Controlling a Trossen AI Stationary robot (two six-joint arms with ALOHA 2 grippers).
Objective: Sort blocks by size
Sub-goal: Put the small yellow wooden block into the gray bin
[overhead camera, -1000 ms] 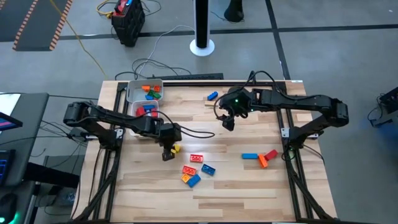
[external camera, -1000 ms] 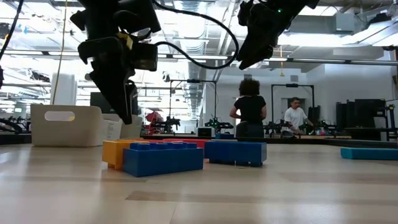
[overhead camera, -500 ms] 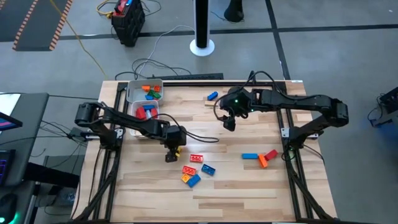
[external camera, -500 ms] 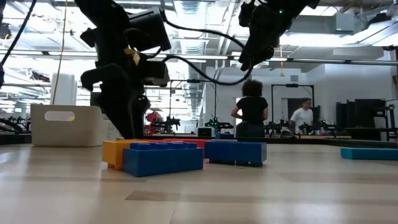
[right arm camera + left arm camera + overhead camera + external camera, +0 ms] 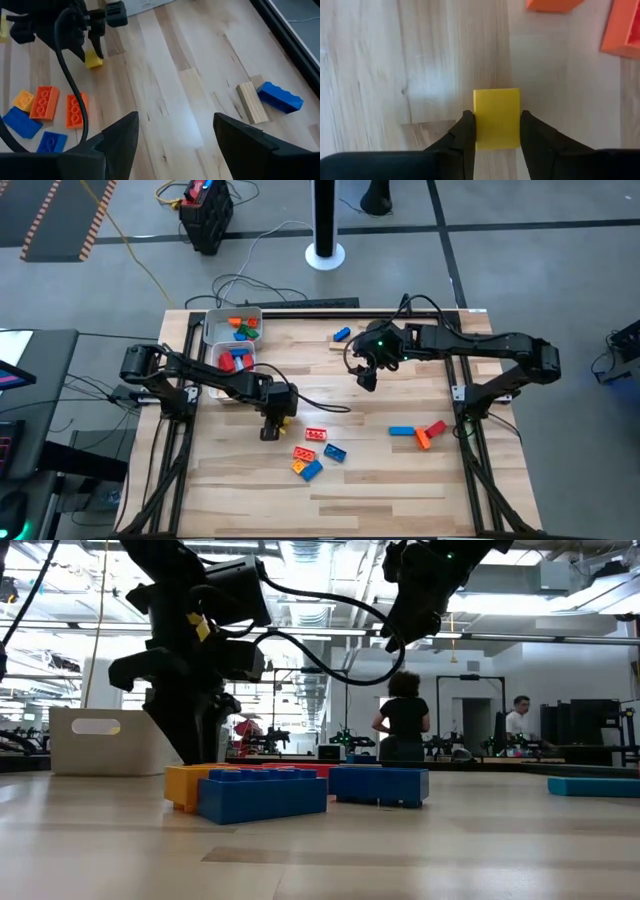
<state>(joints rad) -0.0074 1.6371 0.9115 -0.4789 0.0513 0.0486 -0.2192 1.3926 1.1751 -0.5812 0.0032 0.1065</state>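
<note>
A small yellow block (image 5: 496, 118) lies on the wooden table left of the middle, and also shows in the right wrist view (image 5: 93, 61). My left gripper (image 5: 270, 428) stands low over it, pointing down, shut on it. Close by to its right lie two red blocks (image 5: 316, 434), an orange block (image 5: 303, 453) and two blue blocks (image 5: 335, 452). My right gripper (image 5: 366, 378) hangs open and empty above the table's far middle; its fingers show wide apart in its wrist view (image 5: 176, 125). My left gripper pinches the yellow block between its two fingers, one on each of two opposite sides (image 5: 478, 125). The fingers come from above, pointing down. Whether the block rests on the table or is just clear of it, I cannot tell.
Two white trays (image 5: 213, 330) holding blocks stand at the far left. A blue bar (image 5: 401, 431) and an orange and a red block (image 5: 428, 434) lie at the right. A tan block (image 5: 248, 102) and a blue block (image 5: 280, 96) lie at the far middle. People stand in the room behind.
My left gripper has gone down toward the table at the yellow block, until its fingers reach table height.
</note>
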